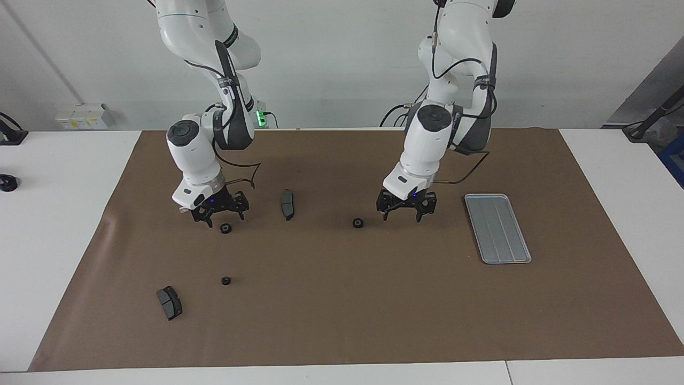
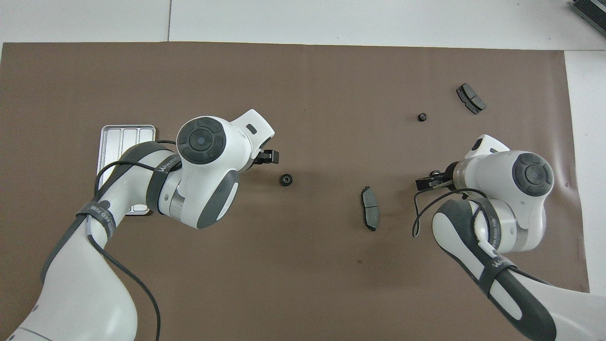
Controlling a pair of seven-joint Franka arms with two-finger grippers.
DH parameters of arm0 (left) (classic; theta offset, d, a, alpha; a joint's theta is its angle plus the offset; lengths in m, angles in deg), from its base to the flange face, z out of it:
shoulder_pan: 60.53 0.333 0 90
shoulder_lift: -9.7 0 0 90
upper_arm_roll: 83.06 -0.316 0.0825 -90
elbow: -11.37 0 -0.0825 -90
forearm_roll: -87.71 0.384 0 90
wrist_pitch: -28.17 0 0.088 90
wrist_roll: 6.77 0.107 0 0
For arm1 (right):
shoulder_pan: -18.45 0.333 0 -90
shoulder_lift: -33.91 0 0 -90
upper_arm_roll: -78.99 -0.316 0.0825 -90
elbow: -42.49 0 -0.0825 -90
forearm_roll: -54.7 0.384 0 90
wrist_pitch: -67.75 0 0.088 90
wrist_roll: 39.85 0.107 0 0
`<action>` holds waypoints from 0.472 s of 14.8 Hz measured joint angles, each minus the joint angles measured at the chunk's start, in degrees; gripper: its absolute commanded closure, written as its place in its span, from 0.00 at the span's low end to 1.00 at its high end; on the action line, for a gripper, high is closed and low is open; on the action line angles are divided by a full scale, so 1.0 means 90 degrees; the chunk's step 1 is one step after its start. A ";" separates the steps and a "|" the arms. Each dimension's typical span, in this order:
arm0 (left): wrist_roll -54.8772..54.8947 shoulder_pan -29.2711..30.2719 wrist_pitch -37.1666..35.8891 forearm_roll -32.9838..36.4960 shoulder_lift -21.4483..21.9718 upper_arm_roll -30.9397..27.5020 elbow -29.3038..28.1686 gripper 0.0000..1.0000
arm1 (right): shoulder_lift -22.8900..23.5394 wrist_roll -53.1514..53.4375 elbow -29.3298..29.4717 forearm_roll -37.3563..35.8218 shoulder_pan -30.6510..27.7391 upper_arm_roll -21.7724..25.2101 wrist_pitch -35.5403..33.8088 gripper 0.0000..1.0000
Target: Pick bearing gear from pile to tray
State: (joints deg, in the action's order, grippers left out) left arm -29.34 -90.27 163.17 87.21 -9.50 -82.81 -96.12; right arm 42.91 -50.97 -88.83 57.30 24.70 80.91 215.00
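Observation:
Three small black gears lie on the brown mat: one point(image 1: 225, 228) just under my right gripper point(image 1: 219, 218), one point(image 1: 357, 223) point(image 2: 285, 179) beside my left gripper point(image 1: 402, 216), one point(image 1: 226, 280) point(image 2: 422, 116) farther from the robots. Both grippers hang low over the mat, open and empty. In the overhead view the arms hide most of both grippers. The silver ridged tray point(image 1: 497, 228) point(image 2: 124, 137) lies empty toward the left arm's end, partly hidden by the left arm in the overhead view. No white half-ring shows.
Two dark grey brake pads lie on the mat: one point(image 1: 287, 204) point(image 2: 369, 207) between the grippers, one point(image 1: 169, 302) point(image 2: 470, 98) farther out toward the right arm's end. A black object point(image 1: 8, 183) sits on the white table off the mat.

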 measured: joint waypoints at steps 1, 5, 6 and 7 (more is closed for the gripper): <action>-0.0052 -0.0087 0.0071 0.0000 -0.0095 0.0002 0.0016 0.00 | 0.0029 -0.0038 -0.0016 0.0000 -0.0002 0.0000 0.0048 0.37; -0.0243 -0.0494 0.0388 0.0000 -0.0335 0.0001 0.0019 0.00 | 0.0066 -0.0060 -0.0038 0.0000 -0.0094 0.0003 0.0263 0.39; -0.0247 -0.0558 0.0424 0.0000 -0.0357 0.0004 0.0018 0.00 | 0.0076 -0.0060 -0.0044 0.0000 -0.0115 0.0003 0.0292 0.39; -0.0248 -0.0633 0.0444 0.0000 -0.0383 0.0002 0.0017 0.00 | 0.0086 -0.0060 -0.0049 0.0000 -0.0126 0.0003 0.0300 0.39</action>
State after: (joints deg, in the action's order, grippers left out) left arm -31.57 -95.97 167.17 87.21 -12.95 -82.80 -95.96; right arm 43.69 -51.51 -89.27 57.30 23.57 80.94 217.70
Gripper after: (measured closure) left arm 0.000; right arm 0.388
